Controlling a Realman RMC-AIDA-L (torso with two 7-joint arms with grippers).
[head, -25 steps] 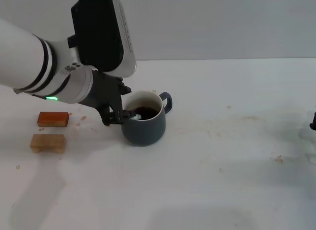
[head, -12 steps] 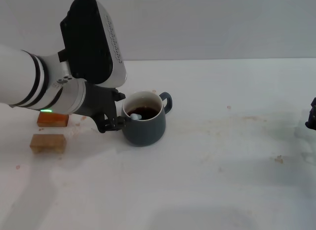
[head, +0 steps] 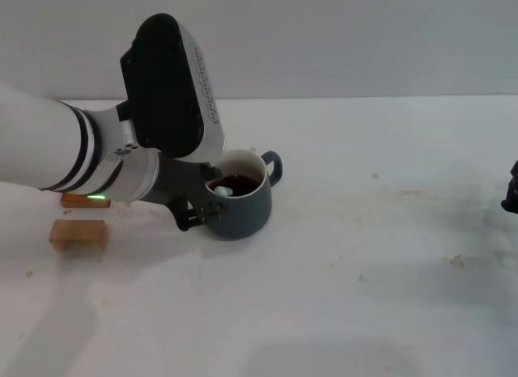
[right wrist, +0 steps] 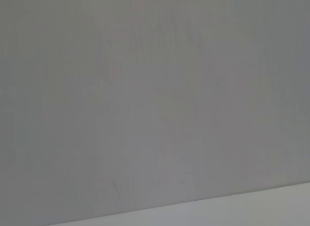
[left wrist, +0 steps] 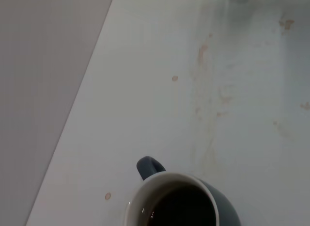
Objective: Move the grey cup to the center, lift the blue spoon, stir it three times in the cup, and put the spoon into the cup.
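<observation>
The grey cup [head: 243, 209] stands on the white table left of the middle, with its handle pointing to the far right and dark liquid inside. It also shows in the left wrist view [left wrist: 167, 180]. The pale end of the blue spoon [head: 220, 190] shows inside the cup at its left rim; the rest of the spoon is hidden. My left gripper [head: 207, 201] is at the cup's left rim and is part open. My right gripper [head: 511, 195] is parked at the far right edge, barely in view.
A tan wooden block [head: 78, 234] lies left of the cup. An orange block [head: 73, 201] behind it is mostly hidden by my left arm. The white table [head: 364, 272] stretches out to the right and front of the cup.
My left arm swung left, then back right and lower toward the cup. The spoon's pale end stayed inside the cup near the left rim. The cup has not moved.
</observation>
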